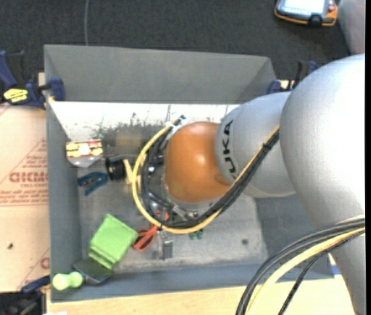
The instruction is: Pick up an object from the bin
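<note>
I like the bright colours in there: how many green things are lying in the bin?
2. A bright green block lies near the bin's lower-left, and a pale green knob sits in that corner. The arm may hide others.

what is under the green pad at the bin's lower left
A dark flat thing sticks out from under the green pad, next to a pale green knob. How far it runs beneath is covered.

The bin (159, 77) is grey, the block (112, 240) bright green, the clip (92, 182) blue, the cylinder (115, 168) black
</note>
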You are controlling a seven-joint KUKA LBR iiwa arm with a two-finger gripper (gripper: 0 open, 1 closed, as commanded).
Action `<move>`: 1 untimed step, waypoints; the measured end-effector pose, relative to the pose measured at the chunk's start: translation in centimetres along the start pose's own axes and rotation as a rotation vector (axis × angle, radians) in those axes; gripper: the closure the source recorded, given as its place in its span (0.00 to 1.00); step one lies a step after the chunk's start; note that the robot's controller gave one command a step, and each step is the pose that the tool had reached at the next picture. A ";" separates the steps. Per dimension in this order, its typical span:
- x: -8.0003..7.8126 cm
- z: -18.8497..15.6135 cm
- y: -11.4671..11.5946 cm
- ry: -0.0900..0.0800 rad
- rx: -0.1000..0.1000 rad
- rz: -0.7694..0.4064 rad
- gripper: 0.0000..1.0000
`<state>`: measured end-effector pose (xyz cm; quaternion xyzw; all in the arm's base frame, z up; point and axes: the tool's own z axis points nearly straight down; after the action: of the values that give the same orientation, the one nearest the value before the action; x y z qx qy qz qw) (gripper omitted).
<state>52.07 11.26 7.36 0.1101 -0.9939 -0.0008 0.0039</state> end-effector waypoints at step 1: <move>-1.9 0.3 -0.1 -0.025 0.003 -0.093 0.00</move>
<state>53.92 11.62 7.06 0.1561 -0.9877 -0.0008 -0.0089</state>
